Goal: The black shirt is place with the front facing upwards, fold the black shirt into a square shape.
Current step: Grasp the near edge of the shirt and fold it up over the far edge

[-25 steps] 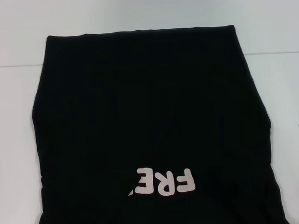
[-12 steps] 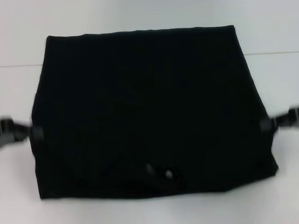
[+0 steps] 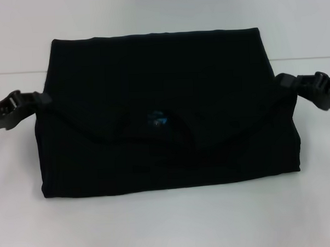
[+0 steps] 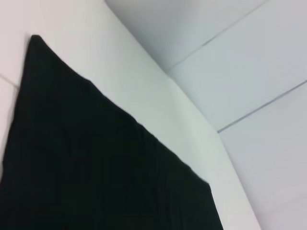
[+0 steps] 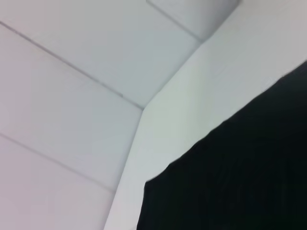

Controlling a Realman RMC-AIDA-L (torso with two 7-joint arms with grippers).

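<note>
The black shirt (image 3: pixel 164 110) lies on the white desk (image 3: pixel 169 227), roughly centred in the head view, folded into a wide block w/ straight far edge and straight near edge. A flap of the shirt is lifted over the lower layer; its edge runs from both sides down toward the middle, w/ the curved neck opening facing up there. A small blue label (image 3: pixel 155 121) shows inside the neck opening. No lettering visible on the top side.

Left gripper (image 3: pixel 42 99) sits at the shirt's left edge, about mid-height of the fold, touching the flap's corner. Right gripper (image 3: pixel 282 81) is at the shirt's right edge, touching the flap's corner on that side. Both look pinched on the cloth, fingers close together, but the black fingers blend w/ the black fabric, so can't tell the exact opening.

Left wrist view: black cloth (image 4: pixel 96 167) close up, over white desk (image 4: pixel 158 96). Right wrist view: same, cloth (image 5: pixel 240 182) filling 1 corner, desk (image 5: pixel 192 96) beside it.
</note>
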